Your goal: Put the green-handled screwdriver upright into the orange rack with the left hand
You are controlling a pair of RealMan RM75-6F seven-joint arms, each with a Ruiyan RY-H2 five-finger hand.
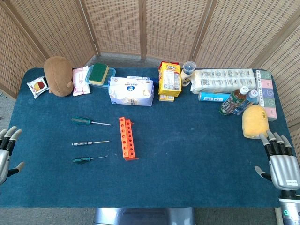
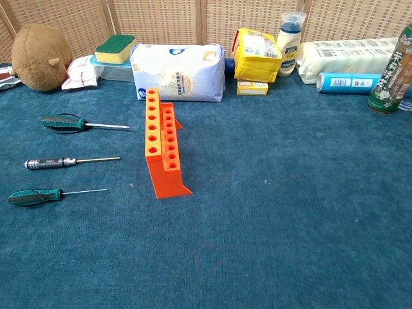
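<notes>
Nearest the camera, at the near-left edge of the tabletop (image 1: 187,178), the left robot hand (image 1: 6,152) hovers with fingers apart and nothing in them. It shows only in the head view.

Right of that hand lie three screwdrivers in a column, all flat, handles left, tips pointing right toward the rack. Two have green handles: the far one (image 1: 83,121), larger, and the near one (image 1: 83,160), thinner in the shaft. Between them lies a metal-handled driver (image 1: 83,143). Which green one the task means cannot be told from the wording; the near one lies closest to the left robot hand, a little ahead of it and to its right.

Just right of the tips stands the orange rack (image 1: 126,138), its rows of holes running away from the camera. No hole holds a tool, so the task is judged not yet begun.

Far right, the right robot hand (image 1: 281,164) hovers at the near-right edge, fingers spread and holding nothing, well apart from the tools.

Judgement: each driver's long axis runs left to right, across the left hand's line of reach. The left hand is much the nearer. The tool must be turned from lying to upright before it can enter a hole.
</notes>
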